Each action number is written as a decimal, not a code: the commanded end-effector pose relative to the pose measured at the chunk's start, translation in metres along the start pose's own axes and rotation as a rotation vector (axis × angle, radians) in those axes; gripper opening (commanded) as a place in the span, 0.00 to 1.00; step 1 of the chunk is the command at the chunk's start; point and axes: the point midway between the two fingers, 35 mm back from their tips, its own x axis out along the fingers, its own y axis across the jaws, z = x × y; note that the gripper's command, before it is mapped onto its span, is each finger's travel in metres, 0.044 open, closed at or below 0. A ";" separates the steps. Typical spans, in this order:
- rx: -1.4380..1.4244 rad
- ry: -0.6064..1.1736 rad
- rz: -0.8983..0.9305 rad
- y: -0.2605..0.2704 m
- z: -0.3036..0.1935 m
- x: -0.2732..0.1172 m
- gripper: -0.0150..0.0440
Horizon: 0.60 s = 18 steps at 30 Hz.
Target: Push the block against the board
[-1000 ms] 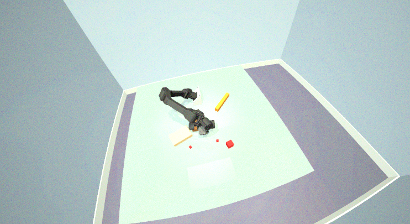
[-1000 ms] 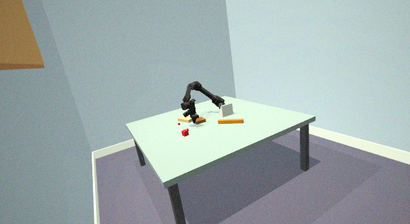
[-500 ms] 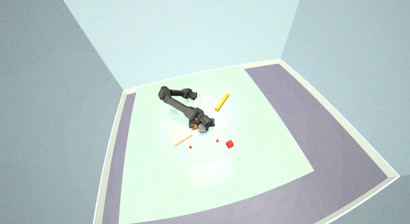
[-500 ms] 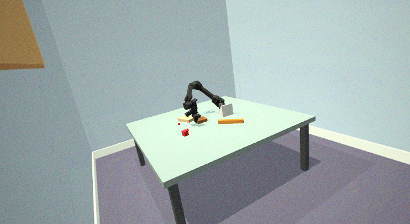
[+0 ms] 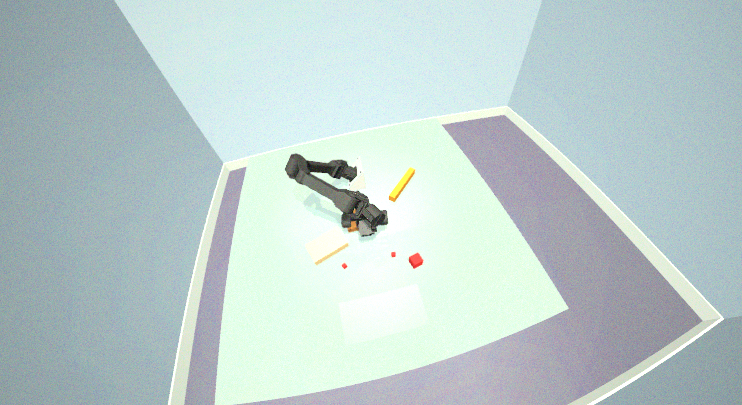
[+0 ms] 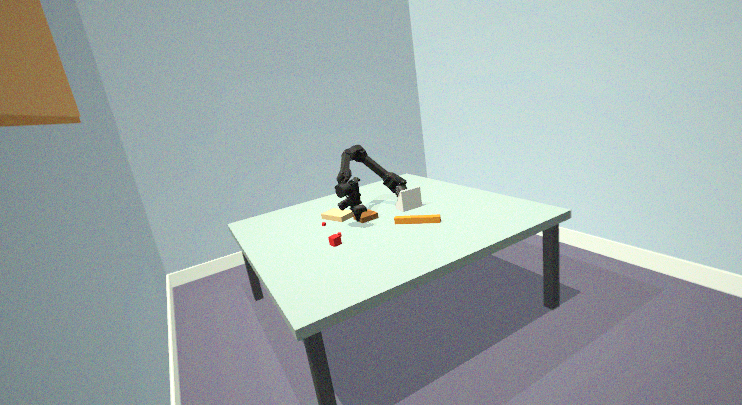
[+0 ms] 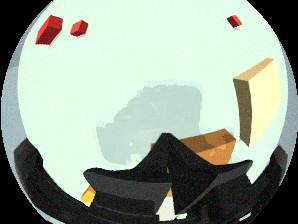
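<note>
The flat cream board (image 5: 327, 245) (image 6: 336, 213) (image 7: 265, 95) lies on the table. The orange-brown block (image 5: 353, 227) (image 6: 369, 215) (image 7: 220, 151) lies near its corner, partly hidden by my gripper. The wrist view shows a narrow gap between them; they look apart. My gripper (image 5: 366, 231) (image 6: 359, 215) (image 7: 167, 137) is shut and empty, pointing down low at the block's side. In the wrist view the fingers cover part of the block. Whether the fingertips touch it is hidden.
A red cube (image 5: 415, 260) (image 6: 334, 239) (image 7: 49, 31) and two tiny red cubes (image 5: 393, 254) (image 5: 344, 265) lie beyond the gripper. A long yellow bar (image 5: 402, 184) (image 6: 417, 220) lies on the other side. A white upright wedge (image 6: 410, 199) stands by the arm's base.
</note>
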 end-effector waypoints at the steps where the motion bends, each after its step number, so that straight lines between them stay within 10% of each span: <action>1: -0.002 0.016 -0.002 -0.001 -0.009 0.003 0.25; 18: -0.002 0.016 -0.001 -0.002 -0.011 0.003 0.25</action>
